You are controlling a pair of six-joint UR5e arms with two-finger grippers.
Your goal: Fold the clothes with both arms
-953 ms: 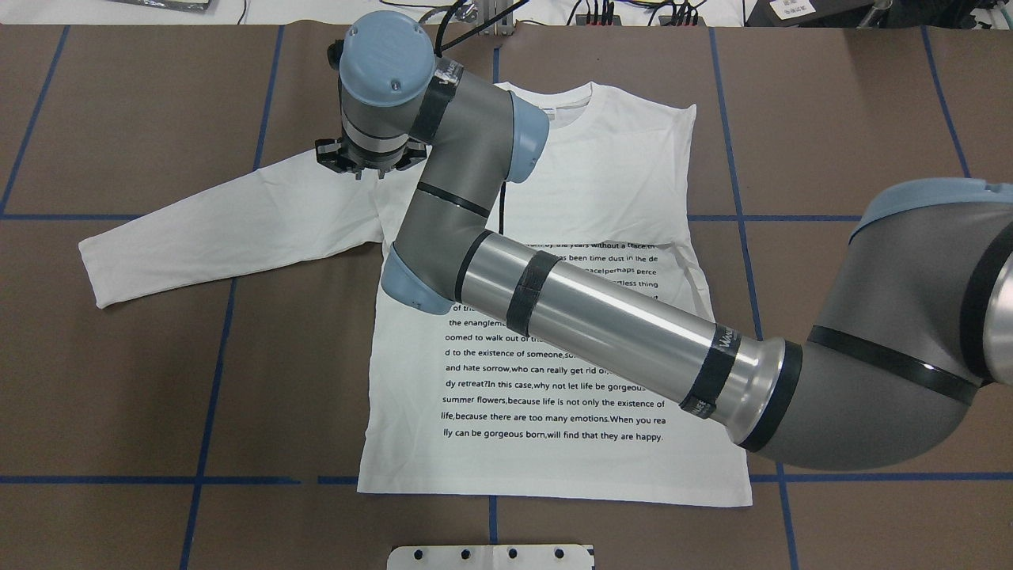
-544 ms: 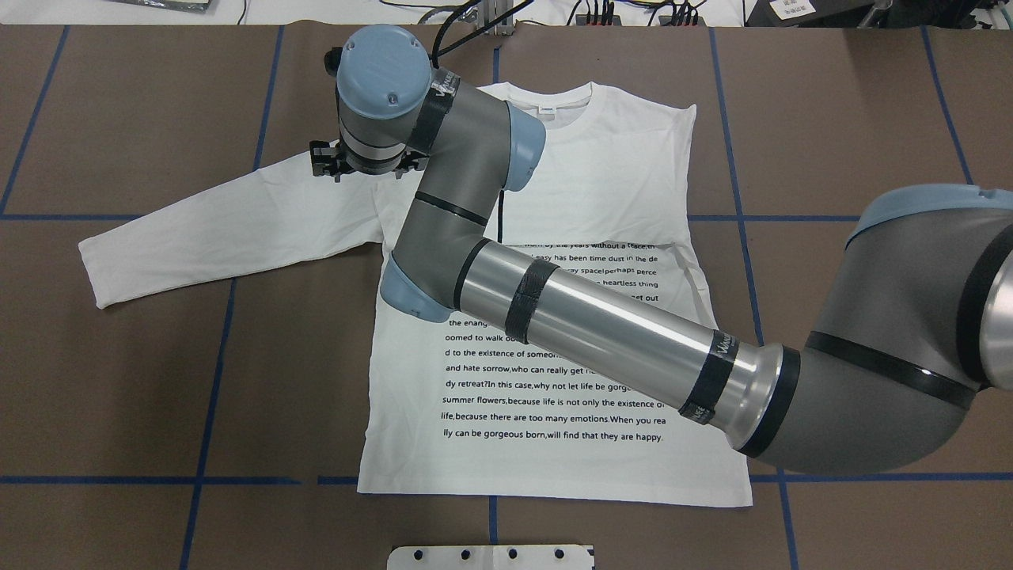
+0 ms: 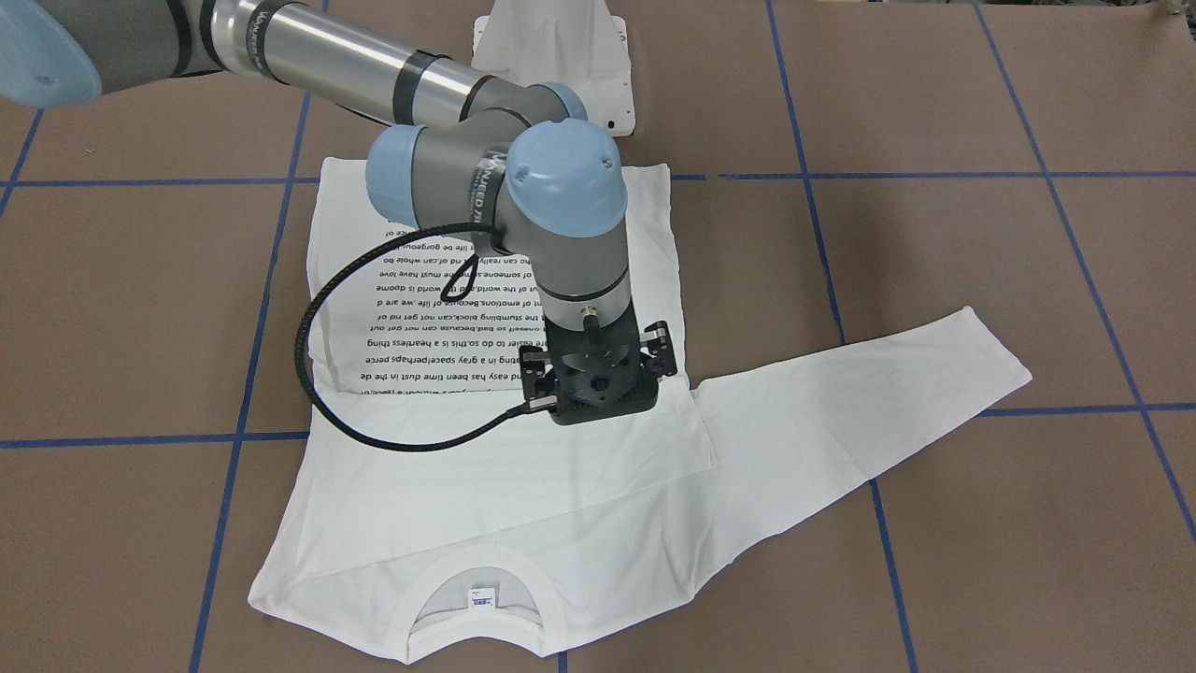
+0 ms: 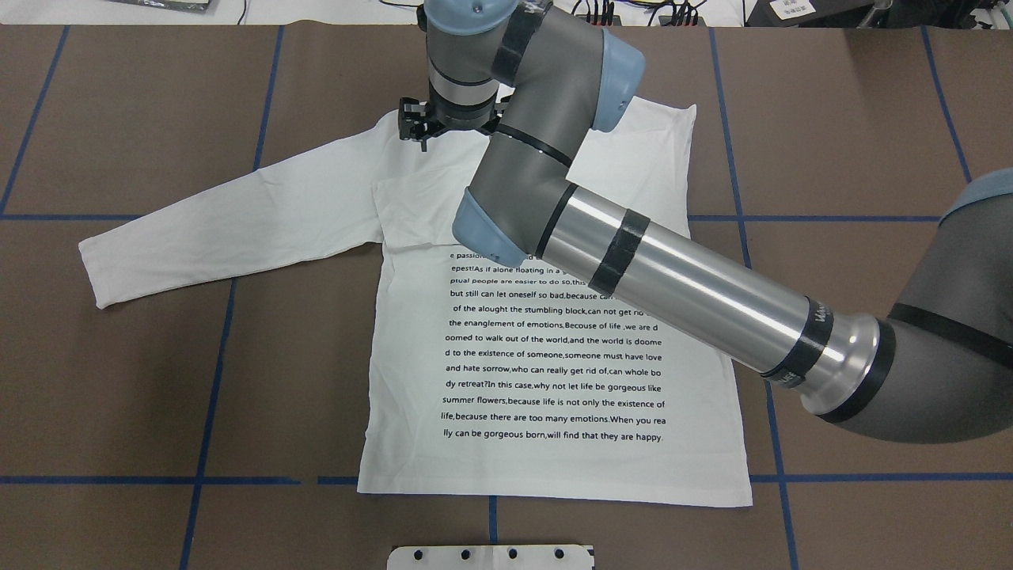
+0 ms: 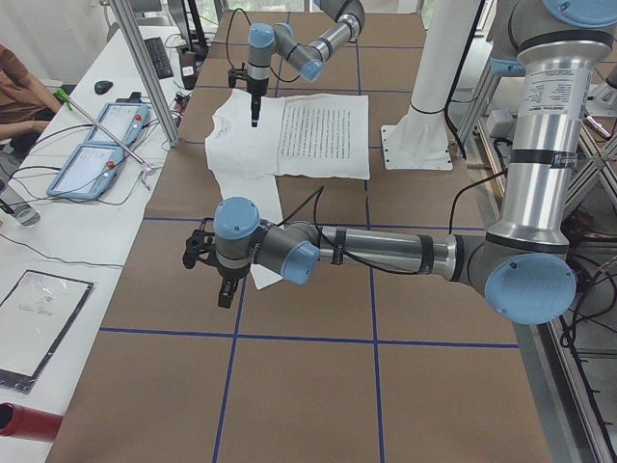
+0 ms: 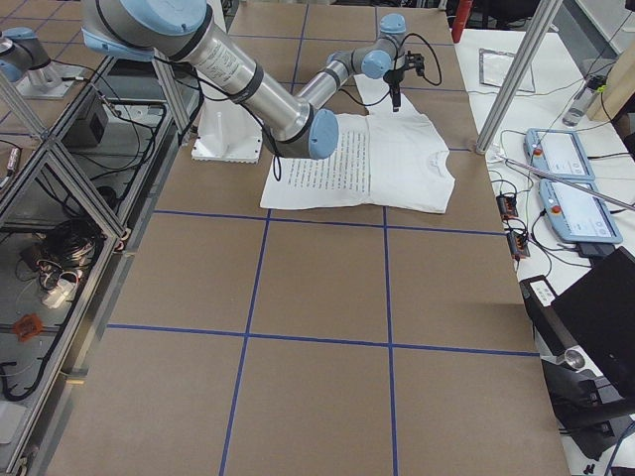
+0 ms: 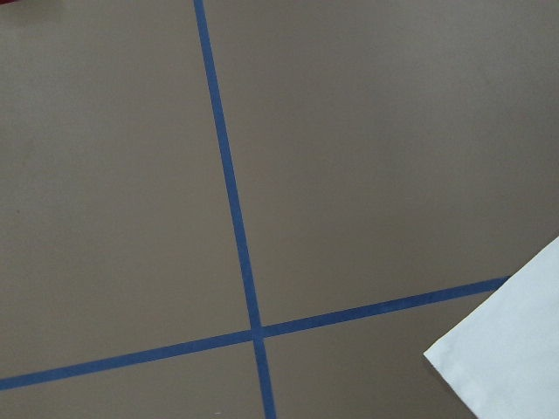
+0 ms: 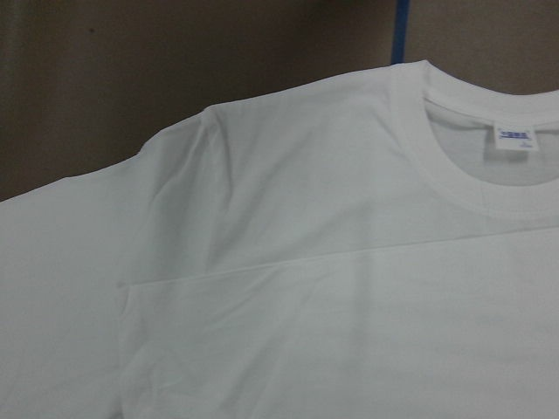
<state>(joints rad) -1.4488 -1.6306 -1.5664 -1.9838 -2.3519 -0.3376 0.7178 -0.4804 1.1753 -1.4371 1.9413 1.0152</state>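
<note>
The white long-sleeved T-shirt (image 4: 554,372) lies flat on the brown table, text side up, neck at the far edge. One sleeve (image 4: 221,229) stretches out to the robot's left; the other is folded across the chest (image 3: 523,449). My right arm reaches across the shirt. Its gripper (image 4: 445,127) hangs above the shoulder beside the collar (image 3: 598,397); its fingers are hidden under the wrist and hold no cloth. The right wrist view shows the ribbed neck and label (image 8: 515,137). My left gripper (image 5: 224,289) hovers over bare table, well clear of the outstretched sleeve's cuff (image 7: 507,358); I cannot tell its state.
The white pedestal base (image 4: 491,556) stands at the near table edge behind the hem. Blue tape lines (image 4: 214,380) cross the brown surface. Tablets and cables (image 5: 101,145) lie on the side bench past the far edge.
My right arm has swung right and away from me, from over the outstretched sleeve's top to beside the collar. The shirt has not moved.
</note>
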